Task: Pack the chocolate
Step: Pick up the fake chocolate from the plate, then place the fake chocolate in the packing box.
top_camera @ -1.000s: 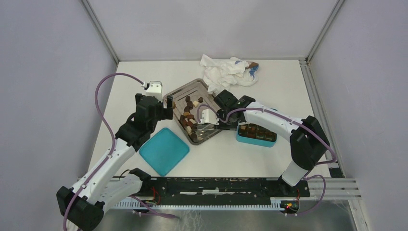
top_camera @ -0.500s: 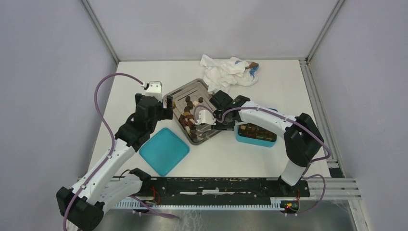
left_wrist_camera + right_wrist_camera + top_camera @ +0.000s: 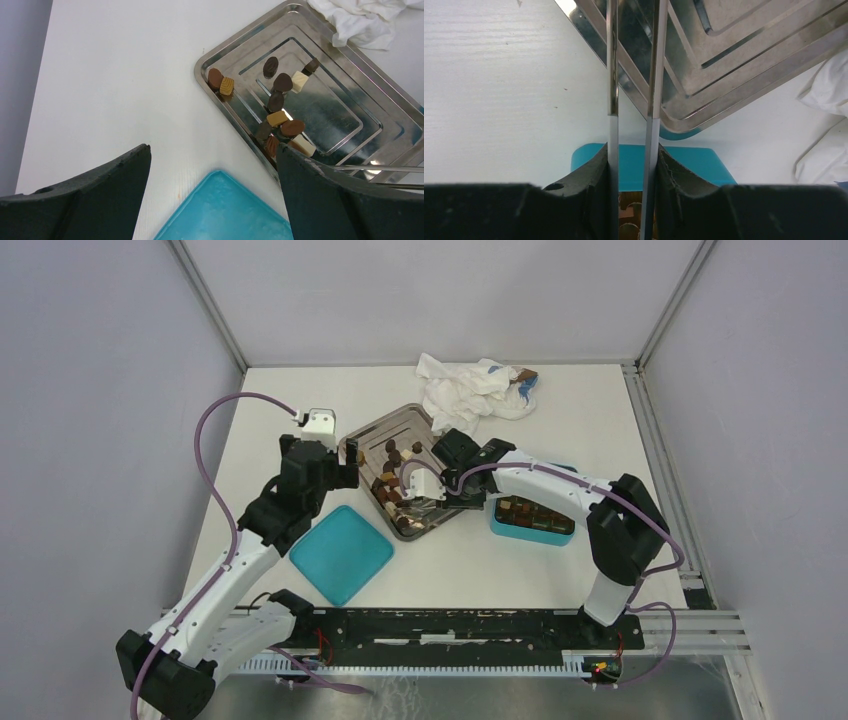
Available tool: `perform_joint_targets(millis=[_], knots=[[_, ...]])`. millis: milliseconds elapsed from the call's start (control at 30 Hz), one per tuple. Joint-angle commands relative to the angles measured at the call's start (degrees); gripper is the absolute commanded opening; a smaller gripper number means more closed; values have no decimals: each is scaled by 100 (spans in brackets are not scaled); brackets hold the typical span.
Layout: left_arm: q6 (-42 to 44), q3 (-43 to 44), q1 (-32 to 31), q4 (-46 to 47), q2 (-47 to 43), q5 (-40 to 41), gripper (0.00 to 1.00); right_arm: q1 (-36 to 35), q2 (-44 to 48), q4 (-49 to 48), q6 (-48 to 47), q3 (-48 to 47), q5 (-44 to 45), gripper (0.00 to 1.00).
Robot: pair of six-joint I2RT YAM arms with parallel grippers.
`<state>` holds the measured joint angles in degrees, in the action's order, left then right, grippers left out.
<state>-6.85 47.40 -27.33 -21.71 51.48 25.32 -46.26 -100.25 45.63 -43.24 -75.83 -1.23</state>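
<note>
Several small dark, tan and cream chocolate pieces [image 3: 390, 485] lie along the left side of a steel tray [image 3: 372, 430]; the left wrist view shows these chocolate pieces [image 3: 280, 100] on the tray [image 3: 350, 125]. My right gripper [image 3: 462, 498] is shut on metal tongs [image 3: 425, 512], whose two arms [image 3: 612, 75] run between its jaws [image 3: 631, 165] out over the tray [image 3: 724, 65]. The tongs [image 3: 380, 170] reach close to a cream piece [image 3: 302, 146]; their tips are hidden. My left gripper [image 3: 212, 150] hangs open beside the tray's left edge, holding nothing.
A teal box [image 3: 532, 520] holding chocolates sits right of the tray, below my right wrist [image 3: 694, 160]. Its teal lid [image 3: 342, 553] lies flat at front left [image 3: 225, 210]. A crumpled white cloth [image 3: 470, 390] lies behind the tray.
My right gripper moved left with the tongs, further over the tray, and squeezed them narrower. The left arm stayed still.
</note>
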Motion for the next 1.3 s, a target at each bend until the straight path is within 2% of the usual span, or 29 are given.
perform_joint_targets(millis=[0,200,500,733,900,1133,1267], knots=[[167,68,49,216,-106,17,99,-24,233,-7,71,-234,88,25],[168,68,50,212,-95,17,99,2,640,-1,79,-19,-14,10],[171,63,57,213,-77,34,99,504,1571,105,-48,528,-663,4],[167,68,56,212,-73,34,99,1747,2955,437,-321,1179,-1013,4],[178,67,70,211,-77,43,99,2598,3911,771,-580,1567,-702,4],[178,76,69,209,-68,-3,99,3911,4530,1595,-1414,1617,-392,5],[176,68,70,203,-93,42,99,4280,4820,2050,-1767,1691,-245,5]])
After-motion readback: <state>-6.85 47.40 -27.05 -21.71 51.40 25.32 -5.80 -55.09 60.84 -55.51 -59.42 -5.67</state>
